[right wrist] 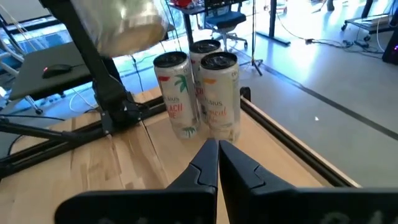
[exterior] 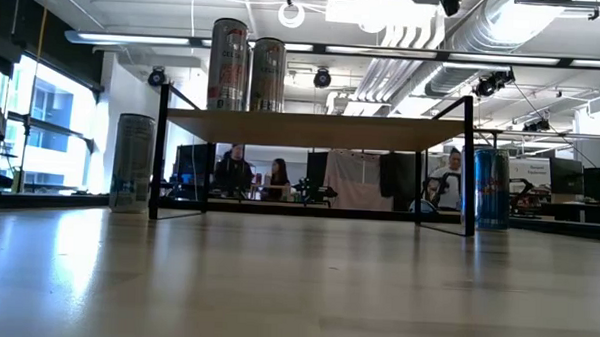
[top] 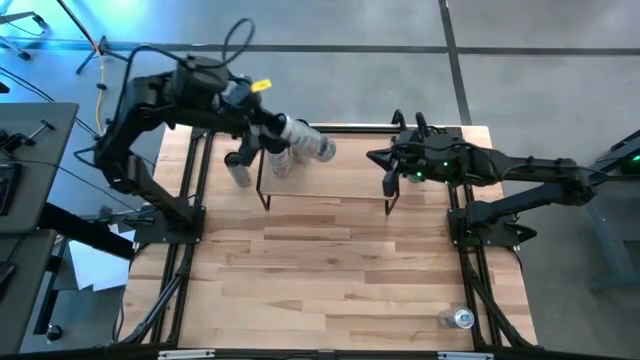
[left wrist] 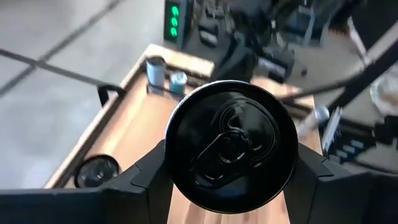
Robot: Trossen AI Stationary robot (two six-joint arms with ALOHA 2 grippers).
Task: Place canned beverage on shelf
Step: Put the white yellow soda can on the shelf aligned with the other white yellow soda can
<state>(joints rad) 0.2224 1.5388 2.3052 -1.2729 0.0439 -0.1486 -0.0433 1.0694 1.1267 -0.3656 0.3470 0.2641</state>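
Can [left wrist: 231, 144] is sitting clamped in my left gripper [left wrist: 231, 177], tilted on its side, with the shelf [top: 330, 185] just below; I'm parking the right gripper [right wrist: 217, 163] closed opposite.

The light butcher-block wooden table [top: 340, 270] carries a low light-wood shelf on thin black legs [top: 330, 180]. Three tall silver cans [exterior: 248, 67] stand on the shelf's left end. A grey can [exterior: 132, 163] stands on the table left of the shelf, a blue can [exterior: 490, 188] right of it.
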